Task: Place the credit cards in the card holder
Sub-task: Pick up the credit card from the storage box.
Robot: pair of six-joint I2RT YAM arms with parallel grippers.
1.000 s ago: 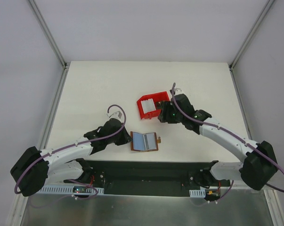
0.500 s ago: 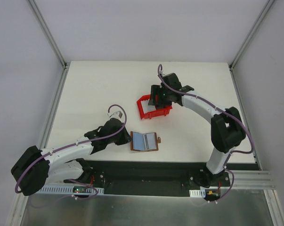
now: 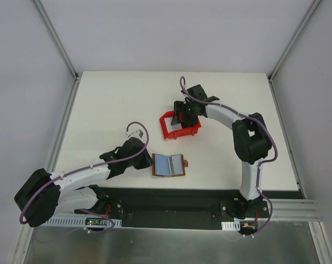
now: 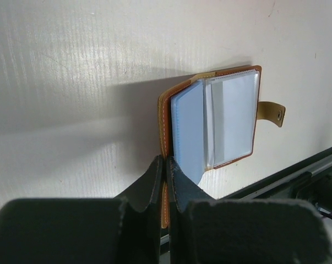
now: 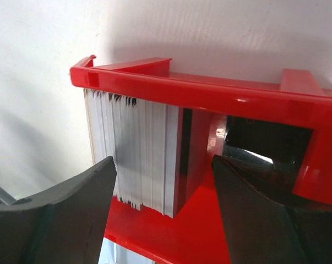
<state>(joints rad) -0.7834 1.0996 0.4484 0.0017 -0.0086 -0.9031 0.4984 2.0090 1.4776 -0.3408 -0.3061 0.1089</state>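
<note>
Swung right gripper (image 3: 183,116) from beside red bin (image 5: 210,93) to above it, jaws wide over credit cards (image 5: 138,148) stacked inside, pick likely next; left gripper (image 4: 166,170) pinching open card holder (image 4: 210,121) on tabletop (image 3: 110,110).

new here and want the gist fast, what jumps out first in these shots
The red bin mid-table stands out, with a stack of pale cards standing on edge inside and the right gripper open over them. Nearer the arms, the brown card holder lies open, its cover edge pinched by the left gripper.
</note>
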